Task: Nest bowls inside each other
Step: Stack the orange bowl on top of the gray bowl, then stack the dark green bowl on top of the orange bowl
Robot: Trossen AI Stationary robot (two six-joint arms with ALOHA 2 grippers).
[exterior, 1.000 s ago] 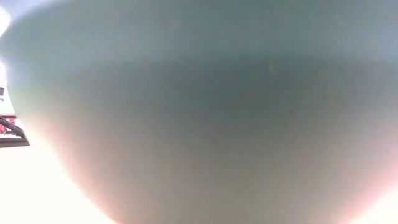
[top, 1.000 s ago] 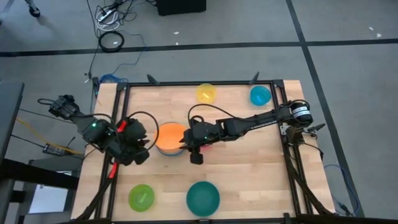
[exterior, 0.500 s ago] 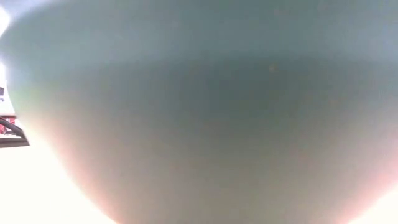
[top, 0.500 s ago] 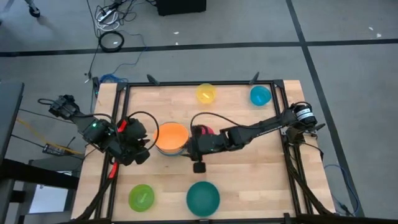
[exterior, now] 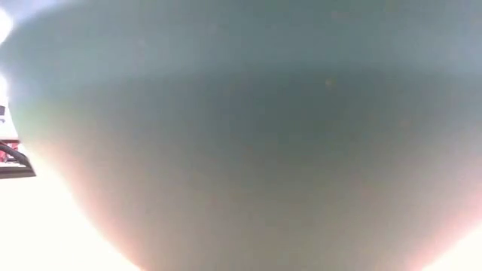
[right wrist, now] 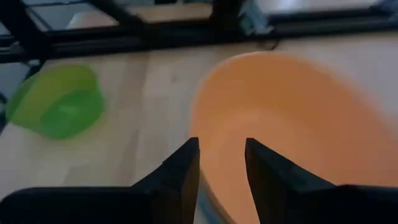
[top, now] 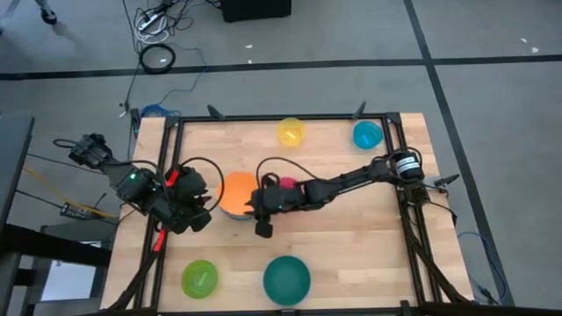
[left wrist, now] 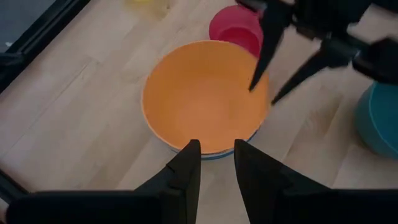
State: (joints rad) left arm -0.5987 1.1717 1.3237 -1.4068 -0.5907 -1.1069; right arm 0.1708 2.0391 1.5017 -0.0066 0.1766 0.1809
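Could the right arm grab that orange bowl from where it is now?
Probably yes. The right gripper hangs open right at the orange bowl, its fingers still above the rim on its own side, with nothing between. The pink bowl sits just behind, apart.

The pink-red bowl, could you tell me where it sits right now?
In the high view the pink-red bowl stands mid-table, just right of the orange bowl, partly hidden under the right arm; the right gripper hangs beside it.

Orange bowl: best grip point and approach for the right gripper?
Pinch the rim of the orange bowl: thin upright wall, open top, nothing inside. Probably come down on its right edge, where the right gripper already hangs, open. Left gripper waits at the opposite rim.
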